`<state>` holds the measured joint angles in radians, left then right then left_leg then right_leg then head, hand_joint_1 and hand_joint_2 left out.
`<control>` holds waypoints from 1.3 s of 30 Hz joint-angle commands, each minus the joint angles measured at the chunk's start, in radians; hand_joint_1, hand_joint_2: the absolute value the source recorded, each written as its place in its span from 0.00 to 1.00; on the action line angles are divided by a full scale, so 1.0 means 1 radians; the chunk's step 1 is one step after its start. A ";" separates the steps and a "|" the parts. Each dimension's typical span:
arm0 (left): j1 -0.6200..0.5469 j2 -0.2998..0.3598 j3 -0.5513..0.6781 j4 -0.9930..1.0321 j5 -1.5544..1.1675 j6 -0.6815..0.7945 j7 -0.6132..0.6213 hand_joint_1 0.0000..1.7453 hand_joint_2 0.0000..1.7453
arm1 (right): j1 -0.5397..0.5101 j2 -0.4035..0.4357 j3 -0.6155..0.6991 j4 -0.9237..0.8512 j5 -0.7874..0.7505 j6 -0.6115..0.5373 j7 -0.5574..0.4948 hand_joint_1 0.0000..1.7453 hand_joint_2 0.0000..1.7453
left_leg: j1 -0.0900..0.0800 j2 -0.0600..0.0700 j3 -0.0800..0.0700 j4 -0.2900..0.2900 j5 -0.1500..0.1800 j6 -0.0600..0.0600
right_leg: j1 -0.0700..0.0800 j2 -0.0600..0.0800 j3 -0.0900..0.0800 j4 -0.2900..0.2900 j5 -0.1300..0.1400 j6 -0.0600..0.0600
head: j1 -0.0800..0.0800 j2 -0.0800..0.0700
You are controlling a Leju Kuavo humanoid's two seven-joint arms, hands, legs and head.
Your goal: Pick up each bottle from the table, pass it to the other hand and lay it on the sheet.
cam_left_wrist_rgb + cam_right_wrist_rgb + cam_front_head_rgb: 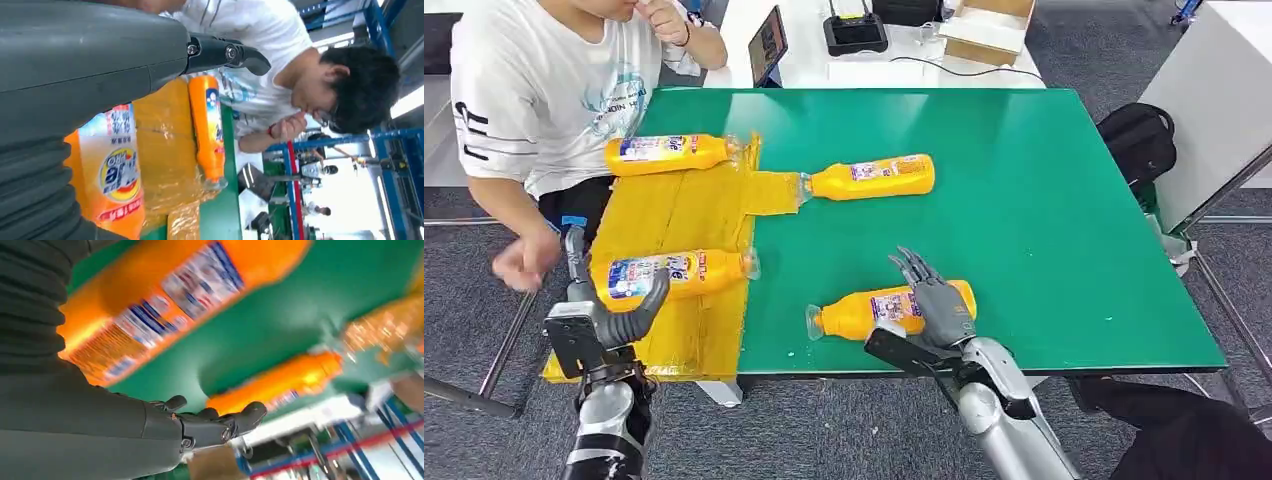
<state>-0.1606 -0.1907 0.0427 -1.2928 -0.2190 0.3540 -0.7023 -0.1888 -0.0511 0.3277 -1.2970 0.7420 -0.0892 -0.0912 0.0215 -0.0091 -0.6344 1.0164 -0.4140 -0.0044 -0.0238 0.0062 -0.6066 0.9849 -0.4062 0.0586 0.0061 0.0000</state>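
— While the right hand (936, 300) hangs over the near bottle (864, 312), its fingers spread apart above the label, is it gripping anything?

— No, that hand is released, holding nothing; the near bottle lies on its side on the green table (1044, 220), cap pointing left, just right of the yellow sheet (686, 215).

— And the left hand (614, 315)?

— At the near left corner, thumb and fingers apart around the base of the front sheet bottle (679, 274). That bottle rests flat on the sheet; whether the fingers actually touch it cannot be told, but nothing is clenched.

— Others?

— A far sheet bottle (669, 153) lies along the sheet's far edge, cap to the right. A middle bottle (869, 178) lies on the green table, its cap just reaching the sheet's right flap.

— Company?

— A person in a white shirt (534, 80) sits at the far left, one hand raised to the face.
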 commanded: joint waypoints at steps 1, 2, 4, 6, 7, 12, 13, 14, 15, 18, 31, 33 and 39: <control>-0.029 -0.008 -0.033 0.098 -0.012 -0.024 0.004 0.00 1.00 | -0.083 -0.054 0.013 0.219 -0.021 0.062 0.008 0.00 1.00 | 0.000 0.001 0.005 -0.001 -0.001 0.002 | 0.001 0.000 0.005 -0.002 0.000 -0.002 | 0.000 0.000; -0.034 -0.011 -0.036 0.110 -0.011 -0.029 0.004 0.00 1.00 | -0.097 -0.057 0.024 0.247 -0.022 0.075 0.009 0.00 1.00 | 0.000 0.001 0.004 -0.001 -0.001 0.002 | 0.000 0.000 0.004 -0.002 0.000 -0.002 | 0.000 0.000; -0.038 -0.012 -0.039 0.118 -0.013 -0.029 0.004 0.00 1.00 | -0.109 -0.060 0.031 0.272 -0.022 0.079 0.009 0.00 1.00 | 0.000 0.001 0.004 -0.001 -0.001 0.002 | 0.000 0.000 0.005 -0.002 0.000 -0.002 | 0.000 0.000; -0.041 -0.015 -0.037 0.134 -0.004 -0.036 0.004 0.00 1.00 | -0.128 -0.059 0.041 0.311 -0.019 0.088 0.019 0.00 1.00 | 0.000 0.001 0.003 -0.001 0.000 0.001 | 0.000 0.000 0.003 -0.001 0.000 -0.001 | 0.000 0.000; -0.043 -0.015 -0.037 0.136 -0.004 -0.034 0.004 0.00 1.00 | -0.137 -0.060 0.045 0.326 -0.020 0.088 0.016 0.00 1.00 | 0.000 0.001 0.004 -0.001 -0.001 0.001 | 0.000 0.000 0.004 -0.002 0.000 -0.002 | 0.000 0.000; -0.045 -0.016 -0.033 0.145 0.003 -0.038 0.004 0.00 1.00 | -0.148 -0.061 0.047 0.345 -0.018 0.087 0.026 0.00 1.00 | 0.000 0.000 0.003 -0.001 0.000 0.001 | 0.000 -0.001 0.003 -0.001 0.000 -0.002 | 0.000 0.000; -0.045 -0.015 -0.033 0.146 0.005 -0.040 0.004 0.00 1.00 | -0.151 -0.060 0.048 0.351 -0.016 0.086 0.029 0.00 1.00 | 0.000 -0.001 0.005 -0.001 -0.001 0.001 | 0.001 -0.002 0.006 -0.002 -0.001 -0.003 | 0.000 0.000; -0.046 -0.014 -0.034 0.149 0.000 -0.041 0.004 0.00 1.00 | -0.162 -0.060 0.051 0.365 -0.009 0.074 0.037 0.00 1.00 | 0.000 0.000 0.003 -0.001 0.000 0.001 | 0.001 -0.002 0.004 -0.001 0.000 -0.002 | 0.000 0.000; -0.048 -0.016 -0.030 0.156 0.004 -0.043 0.004 0.00 1.00 | -0.170 -0.060 0.047 0.370 -0.008 0.065 0.042 0.00 1.00 | 0.000 0.000 0.003 -0.001 0.000 0.001 | 0.000 -0.001 0.003 -0.001 0.000 -0.001 | 0.000 0.000; -0.050 -0.018 -0.026 0.169 0.003 -0.050 0.004 0.00 1.00 | -0.206 -0.061 0.049 0.398 0.008 0.056 0.056 0.00 1.00 | 0.000 0.001 0.004 -0.001 -0.001 0.001 | 0.000 -0.001 0.004 -0.001 -0.001 -0.002 | 0.000 0.000; -0.116 -0.019 -0.048 0.280 0.023 -0.072 0.004 0.00 1.00 | -0.368 -0.110 0.154 0.657 -0.092 0.271 0.026 0.00 1.00 | 0.000 -0.001 0.007 -0.001 0.000 0.003 | 0.001 -0.003 0.008 -0.002 0.000 -0.003 | 0.000 0.000; -0.118 -0.020 -0.049 0.282 0.024 -0.072 0.004 0.00 1.00 | -0.371 -0.113 0.155 0.661 -0.094 0.273 0.024 0.00 1.00 | 0.000 -0.001 0.009 -0.002 0.001 0.002 | 0.001 -0.003 0.009 -0.003 0.000 -0.002 | 0.000 0.000; -0.118 -0.020 -0.049 0.283 0.026 -0.072 0.004 0.00 1.00 | -0.373 -0.112 0.160 0.663 -0.097 0.277 0.022 0.00 1.00 | 0.000 -0.002 0.012 -0.001 0.001 0.002 | 0.001 -0.003 0.013 -0.003 0.001 -0.002 | 0.000 0.000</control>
<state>-0.2308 -0.2136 0.0042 -1.1021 -0.1976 0.2831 -0.7015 -0.5504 -0.1446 0.4288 -0.7824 0.6508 0.1694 -0.0694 0.0214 -0.0086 -0.6249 1.0167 -0.4133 -0.0036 -0.0239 0.0064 -0.5976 0.9839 -0.4052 0.0592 0.0057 0.0000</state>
